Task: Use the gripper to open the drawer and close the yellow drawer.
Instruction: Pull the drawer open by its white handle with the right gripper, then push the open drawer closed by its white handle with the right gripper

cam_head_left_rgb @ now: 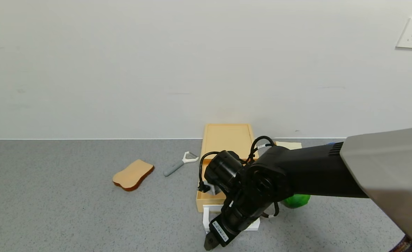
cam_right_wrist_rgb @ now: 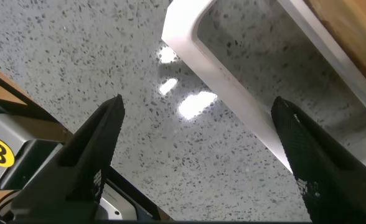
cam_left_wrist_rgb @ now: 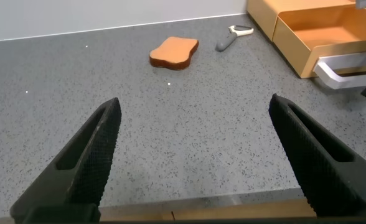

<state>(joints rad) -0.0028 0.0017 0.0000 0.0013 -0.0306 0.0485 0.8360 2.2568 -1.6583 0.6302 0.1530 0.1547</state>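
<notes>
The pale yellow-tan drawer (cam_head_left_rgb: pixel 210 201) is pulled out of its flat case (cam_head_left_rgb: pixel 227 137) toward me, and its white loop handle (cam_head_left_rgb: pixel 206 217) lies on the counter side. My right gripper (cam_head_left_rgb: pixel 211 243) hangs just in front of the handle, pointing down, open and empty. In the right wrist view the handle (cam_right_wrist_rgb: pixel 233 87) runs just beyond the gripper (cam_right_wrist_rgb: pixel 198 143), close to one fingertip (cam_right_wrist_rgb: pixel 295 134), not between the jaws. My left gripper (cam_left_wrist_rgb: pixel 195 149) is open and empty over bare counter, far from the drawer (cam_left_wrist_rgb: pixel 332 34) and its handle (cam_left_wrist_rgb: pixel 342 70).
A tan bread slice (cam_head_left_rgb: pixel 133 174) and a grey-and-white peeler (cam_head_left_rgb: pixel 179 163) lie left of the case. A green object (cam_head_left_rgb: pixel 297 201) sits right of the drawer, partly under my right arm. A pale flat sheet (cam_head_left_rgb: pixel 290 144) lies behind. The counter's front edge (cam_left_wrist_rgb: pixel 201 208) is near.
</notes>
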